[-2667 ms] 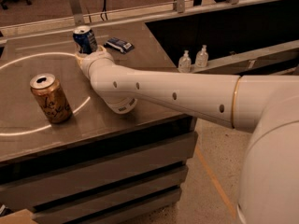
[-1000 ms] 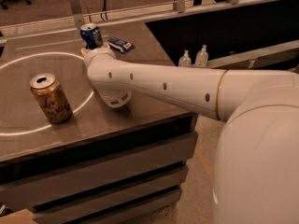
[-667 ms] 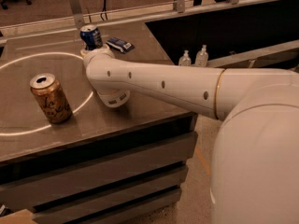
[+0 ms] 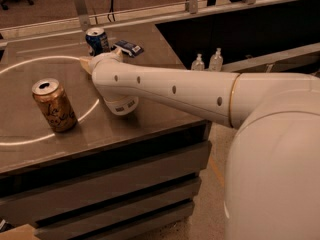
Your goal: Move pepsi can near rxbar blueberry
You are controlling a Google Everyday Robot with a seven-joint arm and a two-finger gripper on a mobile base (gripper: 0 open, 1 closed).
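The pepsi can (image 4: 97,40), dark blue with a silver top, stands upright at the far side of the table (image 4: 150,116). The rxbar blueberry (image 4: 129,47), a flat dark blue bar with white print, lies just right of the can, a small gap away. My gripper (image 4: 95,60) sits at the end of the white arm, directly in front of the can's base and low over the table. The arm's body hides most of it. I cannot tell whether it touches the can.
A gold-brown can (image 4: 54,105) with script lettering stands upright at the left front. Two small clear bottles (image 4: 207,61) stand on a ledge beyond the table's right edge. A metal rail (image 4: 150,14) runs behind the table.
The pepsi can has shifted a little to the right, closer to the rxbar. The arm has barely moved. The gold-brown can has not moved.
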